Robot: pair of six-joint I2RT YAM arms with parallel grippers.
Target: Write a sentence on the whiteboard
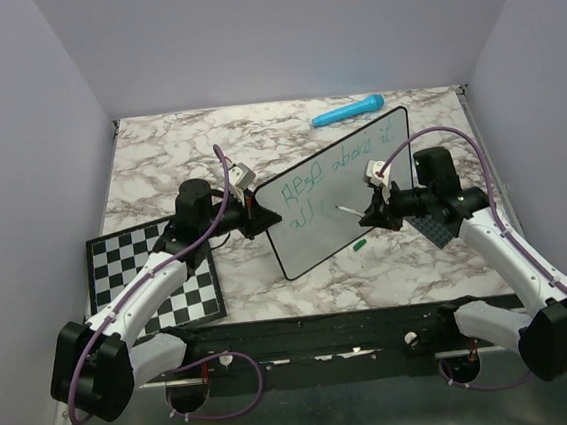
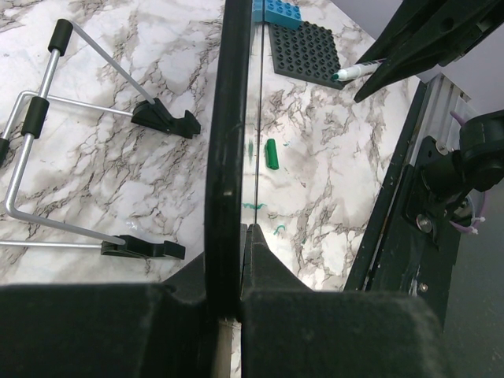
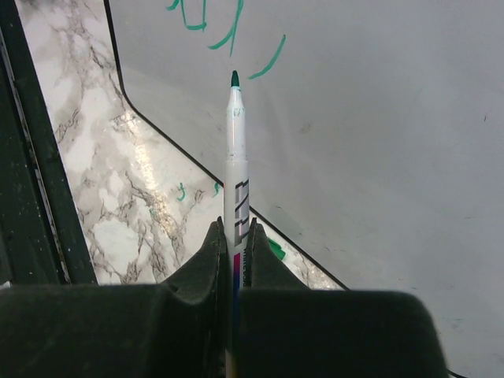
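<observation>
Green marker (image 3: 235, 157) is pinched by the barrel in the right gripper (image 3: 235, 236). Its tip points at the whiteboard (image 1: 317, 244), just beside the last short stroke. Can't tell if the tip touches.

The left gripper (image 2: 236, 236) is clenched on the board's left edge. It props the board tilted up off the marble table (image 1: 158, 164), mid-table between the two arms.

On the sentence (image 1: 306, 182): the upper line runs most of the board's width, the lower line is only a few strokes near the left end. My read is that line two has barely started.

Doing this step well:
- Use light, even contact. The board hangs from one edge grip, so a hard push likely swings it.
- Hold the left arm rigid while the right writes.
- Track rightward, parallel to the upper line, with a gap under it.
- Lift clear between letters, no dragging.
- Plenty of bare board to the right, so no need to cramp.

Count:
- whiteboard: 1
- written lines: 2
- marker: 1
- loose green cap (image 1: 360, 246): 1, on the table by the board's lower edge
- cyan pen-shaped thing (image 1: 347, 112): 1, at the far edge
- checkerboard (image 1: 149, 271): 1
- wire stand (image 2: 79, 102): 1
- dark studded plate (image 2: 307, 51): 1
- blue brick (image 2: 279, 12): 1
- arms: 2
</observation>
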